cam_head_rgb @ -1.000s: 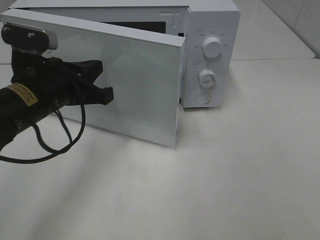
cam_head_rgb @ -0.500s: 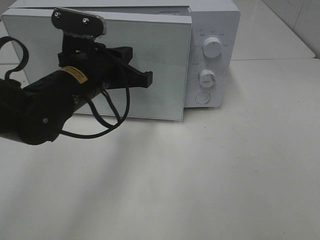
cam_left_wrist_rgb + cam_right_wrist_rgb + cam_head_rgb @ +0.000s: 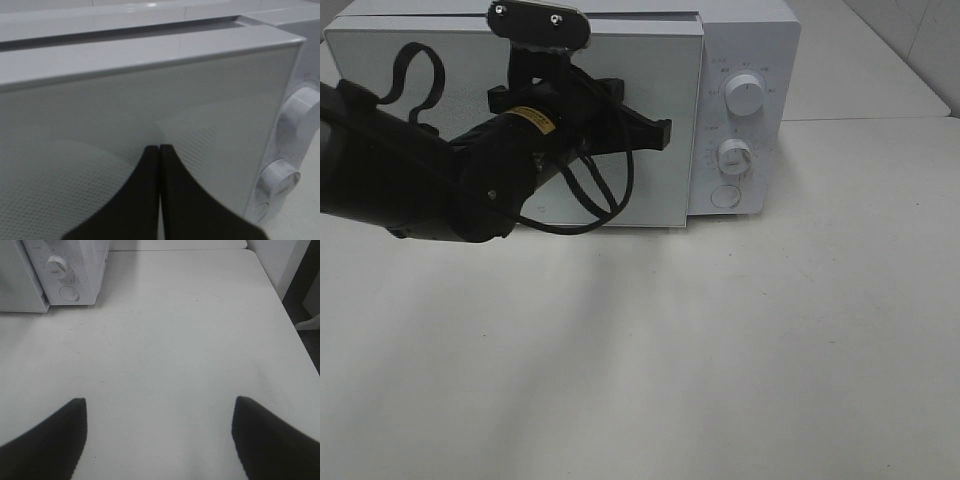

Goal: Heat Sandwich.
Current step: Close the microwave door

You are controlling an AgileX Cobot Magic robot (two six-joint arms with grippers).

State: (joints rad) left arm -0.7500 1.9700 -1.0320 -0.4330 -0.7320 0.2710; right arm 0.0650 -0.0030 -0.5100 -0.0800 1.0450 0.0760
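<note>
Plainly, no sandwich shows in any view (likely it sits inside the microwave (image 3: 745, 40) at twelve o'clock on the surface (image 3: 720, 350)), so its heft, best hold, heading and long axis cannot be told. The left pincer (image 3: 159, 148), tips together, presses the door (image 3: 660, 190); the right pincer (image 3: 160, 400) hangs apart, empty.

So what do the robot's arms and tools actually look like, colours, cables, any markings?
The left arm is a thick black tube with a yellow label, loose black cables looping off it, and a black bracket with two screws on top. The left tool has flat, black, tapered fingers. Of the right tool only two black pointed fingertips show.
</note>
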